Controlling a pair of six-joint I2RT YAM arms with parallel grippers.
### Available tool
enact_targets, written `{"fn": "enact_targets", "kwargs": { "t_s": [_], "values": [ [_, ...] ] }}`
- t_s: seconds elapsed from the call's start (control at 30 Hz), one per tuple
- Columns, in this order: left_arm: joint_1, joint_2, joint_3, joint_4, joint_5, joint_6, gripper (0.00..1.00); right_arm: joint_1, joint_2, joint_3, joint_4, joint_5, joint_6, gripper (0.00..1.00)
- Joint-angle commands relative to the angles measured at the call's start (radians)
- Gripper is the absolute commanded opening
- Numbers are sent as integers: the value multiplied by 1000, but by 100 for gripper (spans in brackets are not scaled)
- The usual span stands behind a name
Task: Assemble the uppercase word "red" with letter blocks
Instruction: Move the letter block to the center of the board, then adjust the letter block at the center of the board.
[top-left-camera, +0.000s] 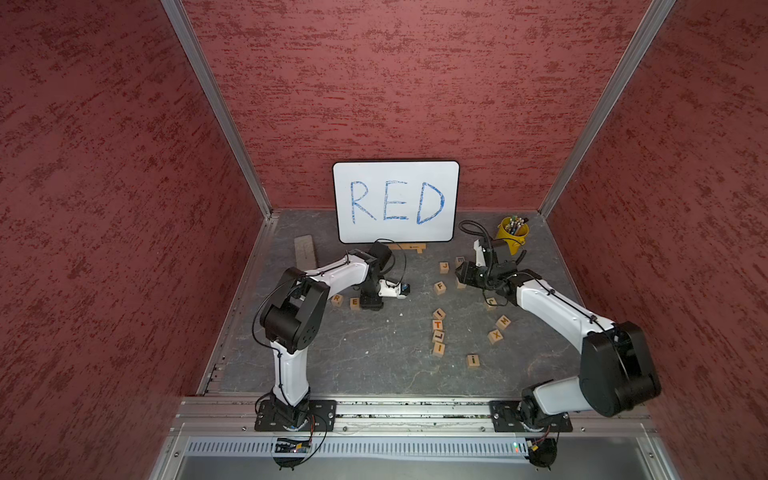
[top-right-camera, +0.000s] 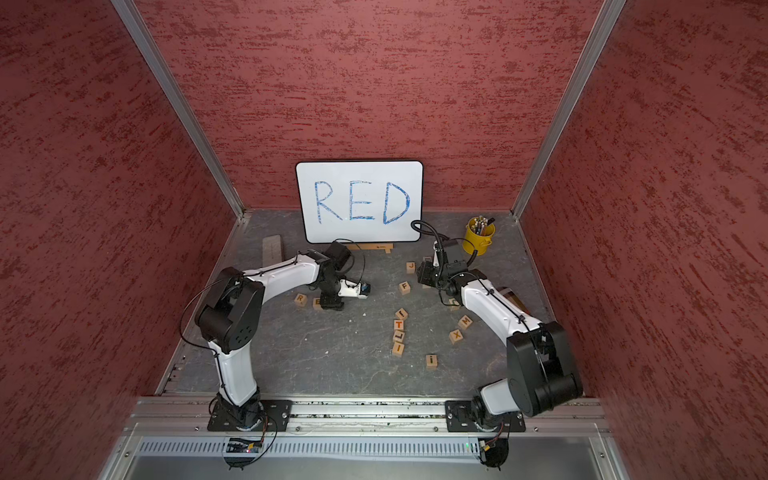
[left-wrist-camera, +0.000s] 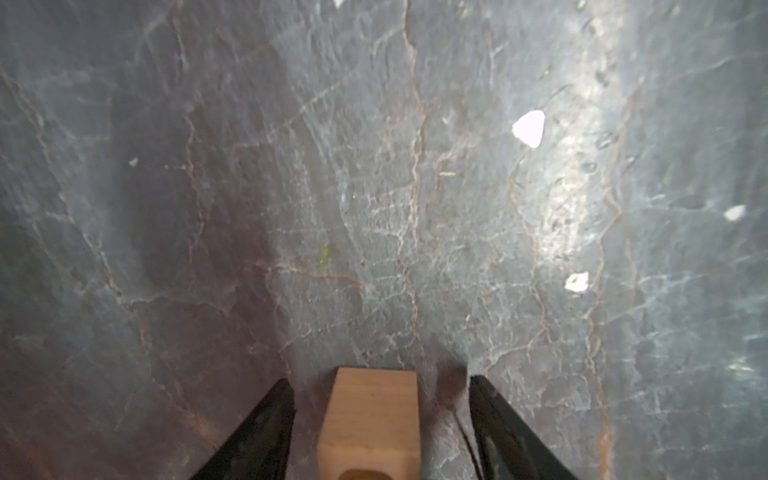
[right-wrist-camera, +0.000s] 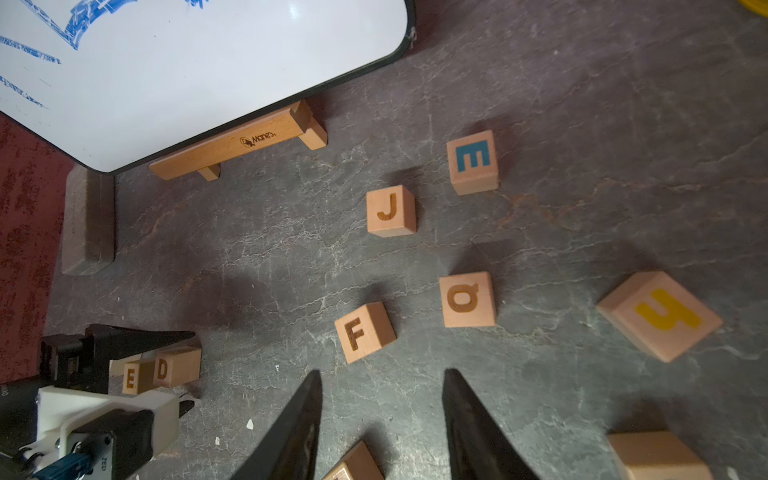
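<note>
Down in front of the whiteboard (top-left-camera: 395, 201), the left gripper (left-wrist-camera: 380, 380) has its fingers spread either side of the D block (left-wrist-camera: 374, 419), not touching it. D sits square between them, a small gap from the E block (right-wrist-camera: 134, 377), with the R block (top-left-camera: 337, 299) just beyond. I'd guess it should back straight off, since any sideways drift bumps D. The right gripper (right-wrist-camera: 384, 371) hangs spread and empty near loose J (right-wrist-camera: 390, 211) and F (right-wrist-camera: 365, 332), well apart from the row.
</note>
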Motion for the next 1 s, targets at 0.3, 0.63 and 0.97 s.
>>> {"fn": "enact_targets", "kwargs": {
  "t_s": [0.3, 0.63, 0.97],
  "values": [
    [74, -133, 121, -109, 82, -148, 95, -8, 1, 3, 41, -11, 14, 49],
    [155, -263, -67, -54, 36, -149, 99, -6, 47, 15, 80, -44, 26, 49],
    [157, -248, -179, 77, -24, -86, 100, -2, 34, 16, 67, -34, 28, 49]
  ]
}}
